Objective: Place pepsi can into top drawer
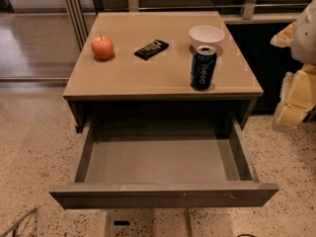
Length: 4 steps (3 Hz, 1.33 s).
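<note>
The pepsi can stands upright on the tan cabinet top, near its front right, just in front of a white bowl. The top drawer is pulled fully out below the top, and its grey interior holds nothing. My gripper is at the right edge of the view, off the cabinet's right side, to the right of the can and apart from it. It holds nothing that I can see.
A white bowl sits behind the can. A red apple is at the left of the top and a dark snack bar is in the middle. Speckled floor surrounds the cabinet. A dark wall and rail run behind it.
</note>
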Motion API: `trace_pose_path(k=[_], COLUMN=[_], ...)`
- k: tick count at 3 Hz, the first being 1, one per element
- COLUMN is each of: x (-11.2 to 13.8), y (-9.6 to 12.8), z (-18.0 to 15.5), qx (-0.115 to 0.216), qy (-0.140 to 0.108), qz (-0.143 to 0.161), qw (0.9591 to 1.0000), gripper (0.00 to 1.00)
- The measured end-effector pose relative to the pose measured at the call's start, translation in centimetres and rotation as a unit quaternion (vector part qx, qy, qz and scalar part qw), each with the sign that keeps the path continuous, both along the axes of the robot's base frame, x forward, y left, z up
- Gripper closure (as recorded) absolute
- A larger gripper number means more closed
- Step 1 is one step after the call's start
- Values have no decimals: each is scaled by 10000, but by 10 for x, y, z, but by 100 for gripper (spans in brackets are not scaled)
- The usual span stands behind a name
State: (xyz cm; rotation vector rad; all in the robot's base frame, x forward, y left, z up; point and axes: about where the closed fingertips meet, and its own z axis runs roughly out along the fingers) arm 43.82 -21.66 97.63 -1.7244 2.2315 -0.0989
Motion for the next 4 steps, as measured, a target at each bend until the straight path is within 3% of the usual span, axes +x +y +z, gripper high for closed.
trace_pose_path(k=[1,2,3,4], x=[0,0,17,60], y=[0,0,0,4], z=[0,0,2,7], qx=[0,1,314,1086], qy=[0,-2,-275,-815], qz=[0,0,-103,-187], qw=[10000,10000,9991,9906], gripper=[0,13,35,58])
